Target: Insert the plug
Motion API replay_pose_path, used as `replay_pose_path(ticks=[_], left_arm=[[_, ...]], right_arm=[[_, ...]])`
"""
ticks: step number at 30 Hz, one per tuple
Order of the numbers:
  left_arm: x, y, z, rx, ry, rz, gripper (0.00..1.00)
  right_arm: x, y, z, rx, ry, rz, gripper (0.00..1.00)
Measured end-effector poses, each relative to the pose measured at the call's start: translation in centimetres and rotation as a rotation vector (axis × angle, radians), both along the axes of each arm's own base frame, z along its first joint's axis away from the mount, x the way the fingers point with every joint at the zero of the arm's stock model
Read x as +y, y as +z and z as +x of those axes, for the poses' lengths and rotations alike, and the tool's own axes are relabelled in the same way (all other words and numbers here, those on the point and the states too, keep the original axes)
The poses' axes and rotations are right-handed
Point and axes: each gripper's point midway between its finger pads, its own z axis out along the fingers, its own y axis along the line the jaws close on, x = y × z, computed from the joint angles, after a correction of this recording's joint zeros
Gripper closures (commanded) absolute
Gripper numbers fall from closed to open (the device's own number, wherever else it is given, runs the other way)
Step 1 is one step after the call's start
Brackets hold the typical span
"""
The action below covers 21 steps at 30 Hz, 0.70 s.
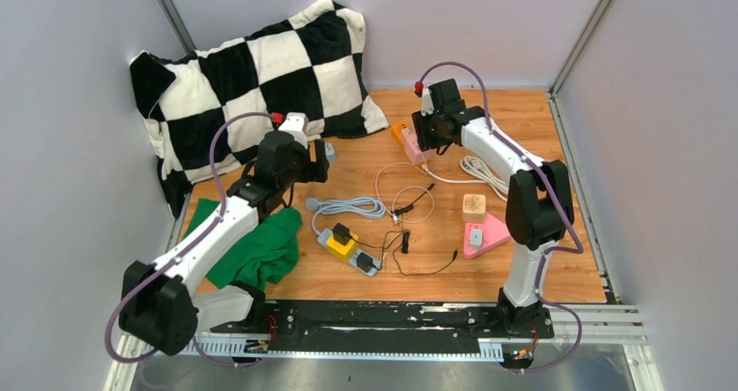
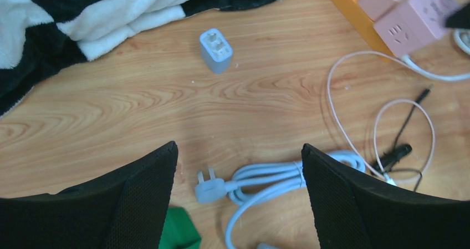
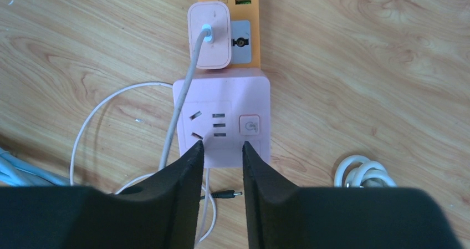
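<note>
Pre-grasp: left claw (image 2: 238, 148) spread above blue three-pin plug (image 2: 209, 189); right claw (image 3: 223, 149) narrowly parted over pink socket cube (image 3: 221, 102). Next: descend, pinch small blue adapter near blanket.

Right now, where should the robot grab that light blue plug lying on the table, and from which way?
I'd grab the light blue plug by its chunky body, pinching the two sides just behind the prongs. Come straight down from above: it lies flat on the table with both sides clear, and its cable trails off the back. The open left pincer hangs almost over it.
</note>
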Motion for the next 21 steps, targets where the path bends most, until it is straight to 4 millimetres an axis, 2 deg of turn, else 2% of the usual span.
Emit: replay_pose_path(ticks=[3, 5, 8, 14, 21], left_arm=[[0.2, -1.2, 2.1, 0.042, 0.078, -0.024, 0.21], [0.0, -1.7, 4.0, 0.06, 0.116, -0.033, 0.23], [-0.4, -2.9, 6.8, 0.085, 0.161, -0.044, 0.26], [-0.8, -5.9, 11.1, 0.138, 0.222, -0.061, 0.33], [-1.4, -8.1, 14.7, 0.17, 0.243, -0.057, 0.37]], right_arm=[[-0.4, 1.3, -0.5, -0.016, -0.025, 0.011, 0.4], [-0.7, 2.8, -1.1, -0.041, -0.044, 0.026, 0.3], [-1.2, 5.0, -2.3, -0.08, -0.069, 0.052, 0.02], [-2.4, 8.4, -5.2, -0.154, -0.096, 0.102, 0.0], [-2.4, 9.6, -7.9, -0.246, -0.1, 0.228, 0.0]])
